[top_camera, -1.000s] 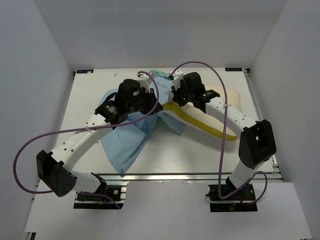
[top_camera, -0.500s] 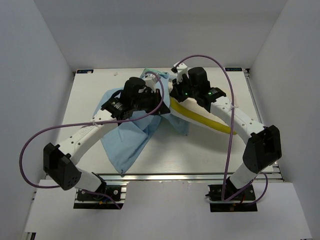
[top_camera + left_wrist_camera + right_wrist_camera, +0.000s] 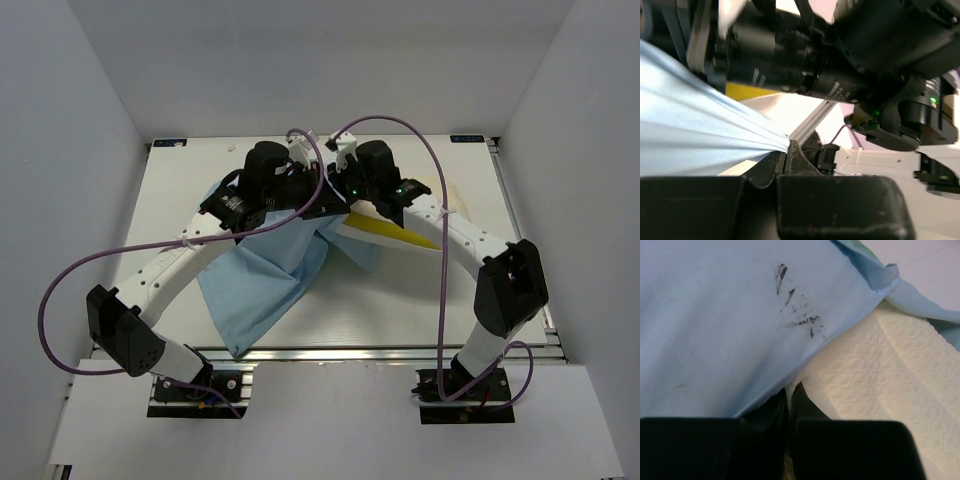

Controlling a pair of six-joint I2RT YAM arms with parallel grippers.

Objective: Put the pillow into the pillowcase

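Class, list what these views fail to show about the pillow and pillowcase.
Top view: pillowcase mouth hidden beneath left arm and right arm; pillow partly covered by right arm.
Left wrist view: pillow largely blocked by right arm's housing.
Right wrist view: pillow's edges cut off by frame.

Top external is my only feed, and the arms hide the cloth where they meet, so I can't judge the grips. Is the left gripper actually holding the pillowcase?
Observer: Yes. The left wrist view shows the left gripper shut on a gathered fold of the light blue pillowcase.
Operator: And the right one?
Observer: The right gripper is shut as well, pinching the dimpled pillow beside the pillowcase edge.
Operator: Anything on the cloth there?
Observer: There are dark smudges on its blue face near that edge.
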